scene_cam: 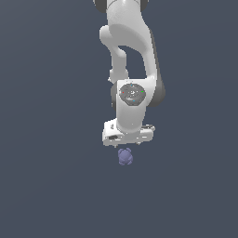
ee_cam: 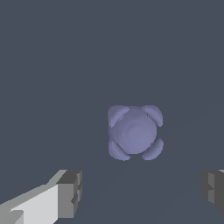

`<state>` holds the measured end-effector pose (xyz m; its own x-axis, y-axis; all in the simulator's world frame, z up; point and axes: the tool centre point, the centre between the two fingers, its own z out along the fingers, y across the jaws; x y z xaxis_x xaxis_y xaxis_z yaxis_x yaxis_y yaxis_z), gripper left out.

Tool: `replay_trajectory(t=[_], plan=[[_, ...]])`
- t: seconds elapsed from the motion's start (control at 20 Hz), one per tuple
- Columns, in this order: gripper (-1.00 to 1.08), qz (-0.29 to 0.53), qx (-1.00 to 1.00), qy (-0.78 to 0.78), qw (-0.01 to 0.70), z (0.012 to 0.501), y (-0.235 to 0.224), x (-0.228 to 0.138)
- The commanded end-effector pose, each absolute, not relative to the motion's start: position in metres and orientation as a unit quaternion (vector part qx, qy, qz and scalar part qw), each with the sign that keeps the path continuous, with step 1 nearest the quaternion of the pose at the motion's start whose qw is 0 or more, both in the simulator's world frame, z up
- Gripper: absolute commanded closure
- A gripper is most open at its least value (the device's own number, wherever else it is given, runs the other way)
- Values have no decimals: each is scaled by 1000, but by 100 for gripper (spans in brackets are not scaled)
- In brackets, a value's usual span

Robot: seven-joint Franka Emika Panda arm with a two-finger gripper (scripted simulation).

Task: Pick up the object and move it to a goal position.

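Note:
The object [scene_cam: 125, 156] is a small bluish-purple roundish lump with bumpy knobs. In the exterior view it lies on the dark grey floor just below the white gripper [scene_cam: 128, 139], whose fingers are hidden under the hand. In the wrist view the object [ee_cam: 134, 131] lies ahead of the gripper [ee_cam: 142, 192], beyond the two fingertips [ee_cam: 70, 192]. The jaws stand wide apart with nothing between them. The object is narrower than the gap.
The white arm [scene_cam: 130, 51] comes down from the top of the exterior view. A plain dark grey floor [scene_cam: 46, 162] surrounds the object on all sides. No goal marker shows.

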<state>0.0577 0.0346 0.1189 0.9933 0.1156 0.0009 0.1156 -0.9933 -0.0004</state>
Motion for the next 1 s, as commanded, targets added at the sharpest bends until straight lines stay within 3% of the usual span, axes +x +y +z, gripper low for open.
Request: replay_trajectory(t=[0.0,0.95], plan=[[-92,0,-998,-60,0,109,33,66],[-92,0,-998,-62,0,70,30,80]])
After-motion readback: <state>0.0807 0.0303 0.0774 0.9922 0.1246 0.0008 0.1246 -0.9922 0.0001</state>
